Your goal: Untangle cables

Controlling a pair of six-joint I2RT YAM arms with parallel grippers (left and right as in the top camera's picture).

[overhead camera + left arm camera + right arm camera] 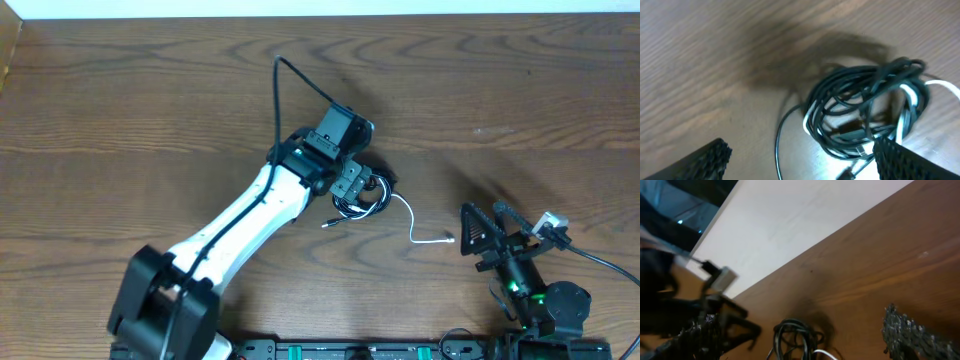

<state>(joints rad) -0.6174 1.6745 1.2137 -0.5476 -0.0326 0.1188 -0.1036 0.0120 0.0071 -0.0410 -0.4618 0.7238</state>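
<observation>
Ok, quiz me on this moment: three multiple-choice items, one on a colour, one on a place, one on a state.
1. The strand trailing from the cable tangle toward the right gripper is:
A. black
B. white
C. red

2. The cable tangle lies:
A. beneath the left gripper
B. between the right gripper's fingers
C. hanging in the air from the right gripper

3. The left gripper is:
A. shut on the tangle
B. shut on nothing
C. open

Answers:
1 B: the overhead view shows a white strand curving out of the dark bundle to the right.
2 A: the left wrist view looks straight down on the bundle, and the right gripper stands apart from it.
3 C: its two fingers sit wide apart at the frame's lower corners, gripping nothing.
</observation>
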